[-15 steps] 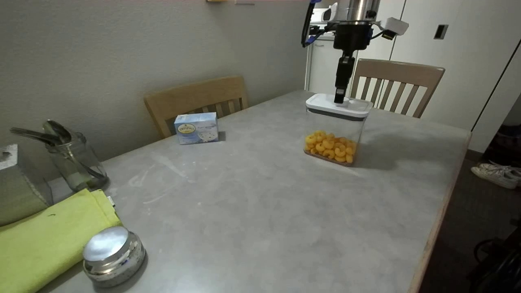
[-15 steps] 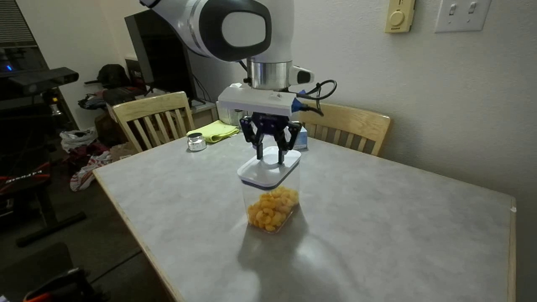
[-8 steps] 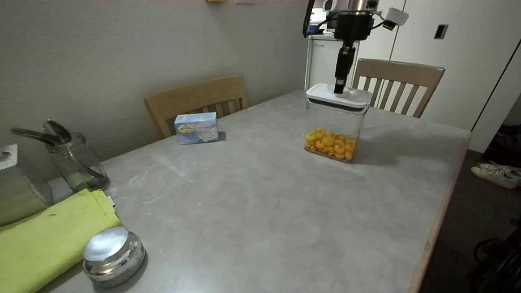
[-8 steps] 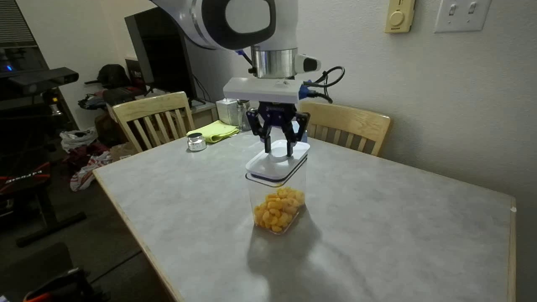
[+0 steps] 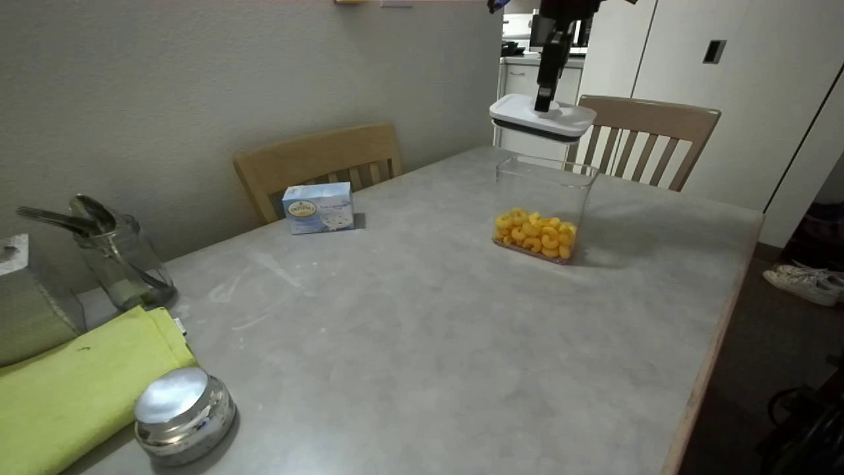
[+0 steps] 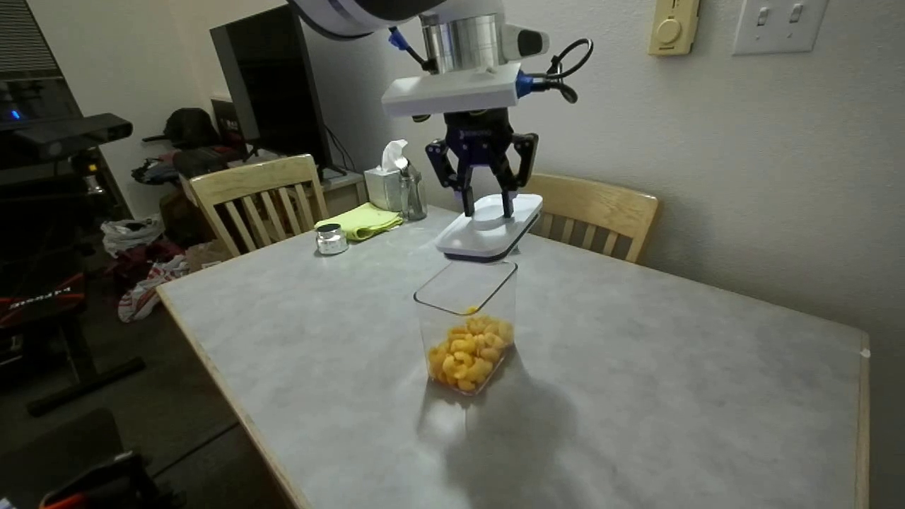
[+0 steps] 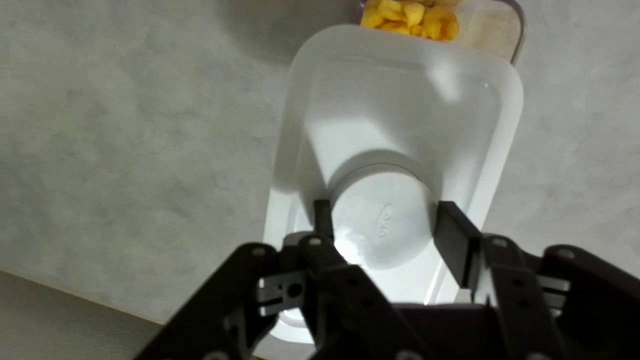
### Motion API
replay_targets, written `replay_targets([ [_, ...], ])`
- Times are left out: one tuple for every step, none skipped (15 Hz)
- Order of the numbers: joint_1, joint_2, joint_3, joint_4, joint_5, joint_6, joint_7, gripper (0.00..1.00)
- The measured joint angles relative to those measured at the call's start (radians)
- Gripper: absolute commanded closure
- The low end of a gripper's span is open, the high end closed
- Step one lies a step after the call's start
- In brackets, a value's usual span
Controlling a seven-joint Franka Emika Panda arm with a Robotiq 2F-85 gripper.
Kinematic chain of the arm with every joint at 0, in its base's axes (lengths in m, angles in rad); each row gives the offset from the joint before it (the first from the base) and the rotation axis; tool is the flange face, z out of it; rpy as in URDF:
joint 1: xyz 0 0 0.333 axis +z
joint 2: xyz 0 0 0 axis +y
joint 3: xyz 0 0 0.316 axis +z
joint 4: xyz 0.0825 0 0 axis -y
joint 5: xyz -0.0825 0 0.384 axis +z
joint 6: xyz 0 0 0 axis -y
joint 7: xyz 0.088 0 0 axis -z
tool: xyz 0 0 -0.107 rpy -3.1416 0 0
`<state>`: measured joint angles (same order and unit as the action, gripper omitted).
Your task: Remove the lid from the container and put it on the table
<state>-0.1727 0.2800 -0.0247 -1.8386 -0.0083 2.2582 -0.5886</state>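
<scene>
The white lid [image 5: 544, 119] is off the container and held in the air above it in both exterior views [image 6: 488, 237]. My gripper [image 6: 488, 205] is shut on the round raised knob of the lid. In the wrist view the fingers [image 7: 456, 240] press on both sides of the knob, and the lid [image 7: 395, 100] fills the middle. The clear container [image 5: 542, 188] stands upright and open on the grey table [image 5: 409, 316], with yellow-orange pieces at its bottom. It also shows in an exterior view [image 6: 442, 329]. In the wrist view the lid hides most of the container [image 7: 492, 25].
A blue-white box [image 5: 320, 209] stands near the wall-side table edge. A round metal tin [image 5: 184, 415], a yellow-green cloth [image 5: 86, 389], a glass jar with cutlery [image 5: 128, 270] and a tissue box [image 6: 382, 189] stand together at one end. Wooden chairs [image 6: 254, 198] stand around the table.
My gripper has risen with the lid in it. The lid has come off the container's rim. The container shifted slightly earlier on and stays on the table.
</scene>
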Motion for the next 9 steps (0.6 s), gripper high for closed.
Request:
replay_targets([
  [0.000, -0.001, 0.001, 0.005, 0.001, 0.000, 0.000, 0.71],
  [0.001, -0.001, 0.003, 0.009, 0.005, 0.000, 0.000, 0.71],
  [0.001, 0.000, 0.006, 0.012, 0.013, 0.000, 0.000, 0.71],
  [0.001, 0.000, 0.010, 0.015, 0.020, 0.000, 0.000, 0.71],
  [0.003, 0.001, 0.015, 0.019, 0.025, 0.000, 0.000, 0.71],
  [0.006, 0.003, 0.019, 0.023, 0.025, 0.000, 0.000, 0.71],
  [0.012, 0.006, 0.022, 0.028, 0.025, 0.000, 0.000, 0.71],
  [0.021, 0.010, 0.023, 0.034, 0.021, 0.000, 0.000, 0.71],
  [0.031, 0.016, 0.023, 0.041, 0.015, 0.000, 0.000, 0.71],
])
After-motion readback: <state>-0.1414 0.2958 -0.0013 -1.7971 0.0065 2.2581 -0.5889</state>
